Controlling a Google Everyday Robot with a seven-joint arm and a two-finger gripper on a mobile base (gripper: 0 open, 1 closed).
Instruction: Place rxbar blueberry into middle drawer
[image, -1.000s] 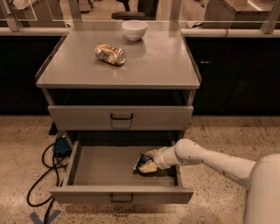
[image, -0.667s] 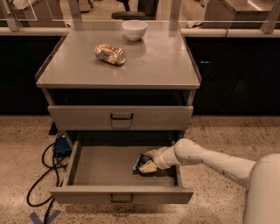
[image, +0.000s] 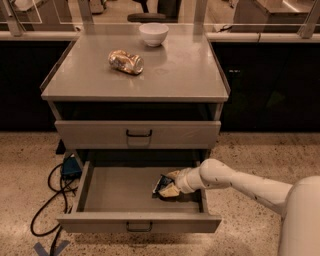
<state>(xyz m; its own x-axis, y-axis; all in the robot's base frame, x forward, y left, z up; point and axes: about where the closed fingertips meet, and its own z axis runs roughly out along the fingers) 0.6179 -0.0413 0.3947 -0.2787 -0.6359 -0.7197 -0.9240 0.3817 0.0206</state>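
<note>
The middle drawer (image: 117, 192) is pulled out, a wide shallow grey tray with a flat front panel and a small black wire handle. The rxbar blueberry (image: 162, 184), a dark-blue wrapped bar, is low inside the drawer at its right side, at or just above the tray floor. My gripper (image: 169, 185) reaches in from the right on a white arm, and its pale fingers are open at the bar. The fingers cover part of the bar.
A closed grey drawer front (image: 137, 134) sits above the open one. On the cabinet top lie a gold-brown can (image: 126, 61) on its side and a white bowl (image: 153, 33). Black cables (image: 47, 202) and a blue box (image: 70, 167) lie on the floor at left.
</note>
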